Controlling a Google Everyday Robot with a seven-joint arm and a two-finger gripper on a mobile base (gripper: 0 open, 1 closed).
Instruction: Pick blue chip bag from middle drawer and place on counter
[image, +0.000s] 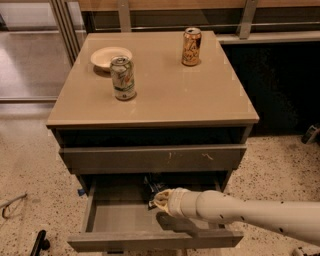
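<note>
The blue chip bag (151, 184) lies crumpled at the back of the open middle drawer (116, 216), dark with a pale patch, partly hidden by my arm. My gripper (159, 199) reaches into the drawer from the right, its tip right at the bag's front edge. The white arm (240, 216) crosses above the drawer's right half. The beige counter (165, 95) is the top of the cabinet above.
A green can (123, 77), an orange can (191, 46) and a white bowl (111, 56) stand on the counter. A shut drawer front with pale scratches (150, 158) sits just above the open drawer. A dark object (40, 243) lies on the speckled floor at lower left.
</note>
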